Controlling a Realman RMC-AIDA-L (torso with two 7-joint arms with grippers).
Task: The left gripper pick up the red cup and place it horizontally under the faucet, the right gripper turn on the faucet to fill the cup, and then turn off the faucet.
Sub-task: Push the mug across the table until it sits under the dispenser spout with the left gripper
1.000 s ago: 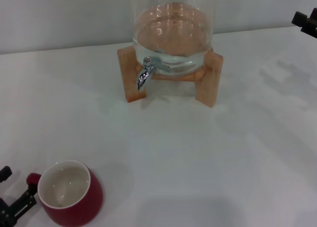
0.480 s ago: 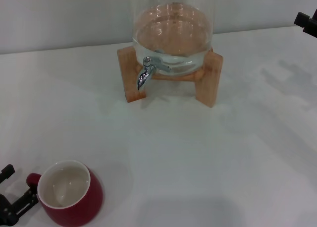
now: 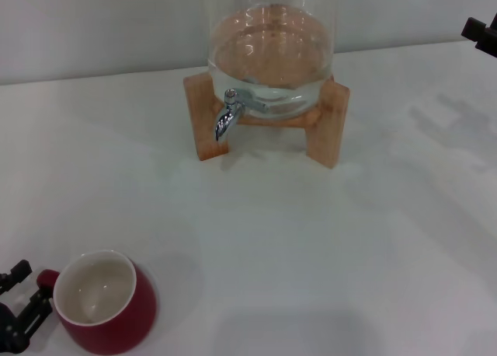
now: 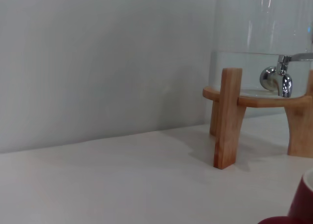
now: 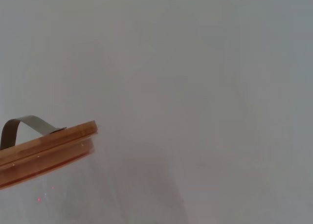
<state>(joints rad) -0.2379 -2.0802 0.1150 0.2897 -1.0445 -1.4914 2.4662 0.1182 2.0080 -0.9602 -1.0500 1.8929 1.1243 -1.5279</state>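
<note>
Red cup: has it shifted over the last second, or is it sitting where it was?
Yes. In the head view the red cup has slid slightly to the robot's left, away from the fixed wooden stand, with the left gripper at its handle.

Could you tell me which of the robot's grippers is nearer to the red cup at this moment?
The left. The left gripper sits right at the handle of the red cup, near the table's front edge, while the right gripper is far off, past the jar.

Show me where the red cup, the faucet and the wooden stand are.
red cup (image 3: 128, 325): head view, red outer wall.
faucet (image 3: 225, 121): head view, chrome spout.
wooden stand (image 3: 327, 130): head view, front right leg.
</note>
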